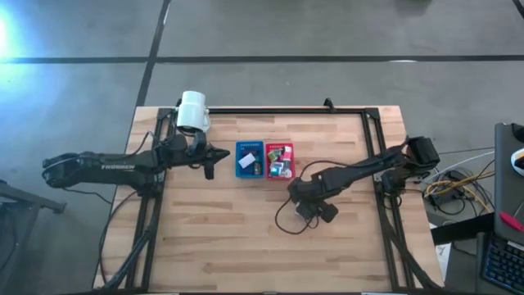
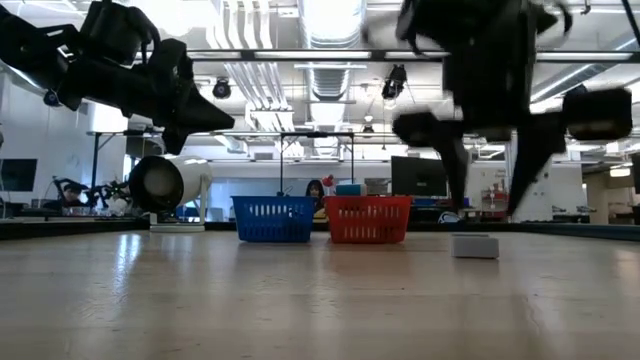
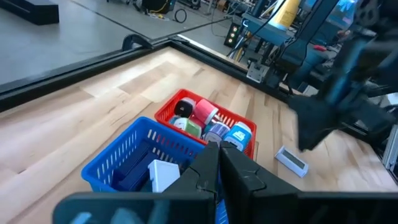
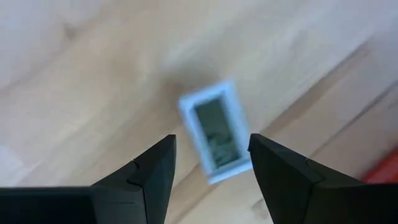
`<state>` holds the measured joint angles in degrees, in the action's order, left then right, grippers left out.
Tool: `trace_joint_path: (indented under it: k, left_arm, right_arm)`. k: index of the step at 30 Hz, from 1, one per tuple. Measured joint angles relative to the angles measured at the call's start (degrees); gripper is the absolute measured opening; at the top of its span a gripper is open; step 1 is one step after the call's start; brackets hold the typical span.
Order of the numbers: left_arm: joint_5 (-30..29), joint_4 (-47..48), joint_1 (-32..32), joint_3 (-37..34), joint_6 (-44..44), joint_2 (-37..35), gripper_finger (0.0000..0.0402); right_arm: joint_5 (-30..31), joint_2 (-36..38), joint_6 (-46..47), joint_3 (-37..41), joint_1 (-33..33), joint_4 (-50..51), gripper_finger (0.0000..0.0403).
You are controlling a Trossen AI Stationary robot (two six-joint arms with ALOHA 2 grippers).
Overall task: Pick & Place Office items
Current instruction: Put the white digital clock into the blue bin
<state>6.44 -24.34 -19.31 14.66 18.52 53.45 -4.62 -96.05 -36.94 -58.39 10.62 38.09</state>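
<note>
While the left gripper (image 1: 223, 156) hangs with jaws closed beside the blue bin (image 1: 248, 159), the right gripper (image 4: 211, 163) hovers, jaws open, over a small white office item (image 4: 216, 131) lying on the tabletop (image 1: 246, 229); the red bin (image 1: 279, 161) stands near.

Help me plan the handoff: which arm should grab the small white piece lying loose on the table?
Right. The right gripper hangs open directly over the white piece; the left gripper, shut, sits beyond the blue bin.

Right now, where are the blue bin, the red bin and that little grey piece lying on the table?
blue bin (image 2: 273, 219), low view, front wall.
red bin (image 2: 367, 220), low view, front wall.
grey piece (image 2: 474, 246), low view, its side face.
</note>
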Motion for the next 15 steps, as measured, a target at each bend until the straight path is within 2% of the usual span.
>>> trace_joint_path:
  k: [4, 15]
  left_arm:
    - [0.00, -0.01, 0.00, 0.00, -0.18, 0.00, 0.0021]
    - [0.15, 0.38, 0.02, 0.00, -2.92, 0.03, 0.0021]
  right_arm:
    - [-0.15, -0.20, -4.48, -1.05, 0.29, -1.04, 0.0201]
    - [-1.04, -9.93, -8.35, -1.42, -0.77, -3.86, 0.0201]
